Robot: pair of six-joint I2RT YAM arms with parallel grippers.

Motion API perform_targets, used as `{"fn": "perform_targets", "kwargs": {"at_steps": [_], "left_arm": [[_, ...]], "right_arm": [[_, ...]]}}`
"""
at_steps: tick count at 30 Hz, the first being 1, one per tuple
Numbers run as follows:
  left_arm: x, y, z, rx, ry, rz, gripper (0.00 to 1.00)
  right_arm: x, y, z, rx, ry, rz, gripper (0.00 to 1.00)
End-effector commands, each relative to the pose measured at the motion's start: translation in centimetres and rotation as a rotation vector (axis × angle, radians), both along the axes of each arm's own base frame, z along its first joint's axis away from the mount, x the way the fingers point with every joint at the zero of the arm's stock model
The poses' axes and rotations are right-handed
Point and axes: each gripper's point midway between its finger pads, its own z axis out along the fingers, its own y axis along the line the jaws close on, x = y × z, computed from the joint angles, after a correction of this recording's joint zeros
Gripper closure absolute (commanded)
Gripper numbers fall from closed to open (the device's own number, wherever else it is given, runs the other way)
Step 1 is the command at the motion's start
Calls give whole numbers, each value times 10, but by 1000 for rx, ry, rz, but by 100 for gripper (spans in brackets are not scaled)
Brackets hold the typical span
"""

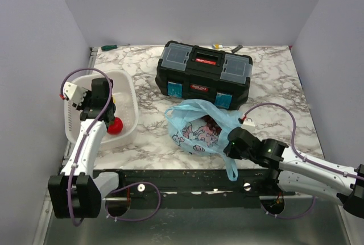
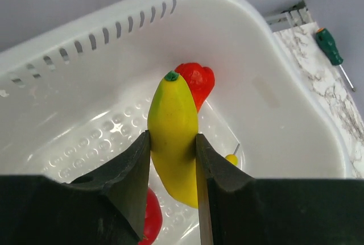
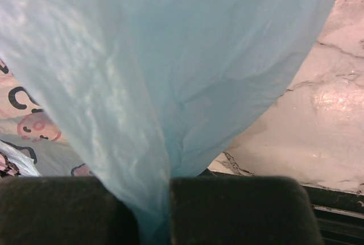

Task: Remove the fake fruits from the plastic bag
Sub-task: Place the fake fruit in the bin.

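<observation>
Left wrist: left gripper (image 2: 173, 142) pinching banana (image 2: 170, 108) above white basket (image 2: 284, 103); lower before release, avoid bounce; right gripper (image 3: 169, 194) clamped on plastic bag (image 3: 170, 74); hold bag steady.

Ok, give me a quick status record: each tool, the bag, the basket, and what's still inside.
left tool: shut on glossy yellow plastic banana, held over white slotted plastic basket
right tool: shut on thin light-blue plastic bag
basket contents: red fruit, second red fruit, small yellow piece
bag contents: dark red shapes at the mouth; rest hidden
behind bag: black toolbox
</observation>
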Motion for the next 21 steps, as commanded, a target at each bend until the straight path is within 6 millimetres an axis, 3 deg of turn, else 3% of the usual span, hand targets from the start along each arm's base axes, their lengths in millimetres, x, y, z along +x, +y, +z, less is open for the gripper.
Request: {"fn": "perform_targets", "kwargs": {"at_steps": [1, 3, 7, 9, 13, 21], "left_arm": [[22, -5, -25, -213, -67, -9, 100], [27, -5, -40, -294, -88, -8, 100], [17, -5, -80, -533, -132, 106, 100], [17, -5, -90, -610, -194, 143, 100], [22, -2, -101, -686, -294, 198, 100], [39, -7, -116, -773, -275, 180, 92]], "right_arm": [[0, -3, 0, -12, -9, -5, 99], [1, -3, 0, -17, -7, -6, 99], [2, -1, -1, -23, -6, -2, 99], [3, 0, 0, -25, -6, -1, 99], [3, 1, 0, -36, 1, 3, 99], [1, 1, 0, -25, 7, -5, 99]]}}
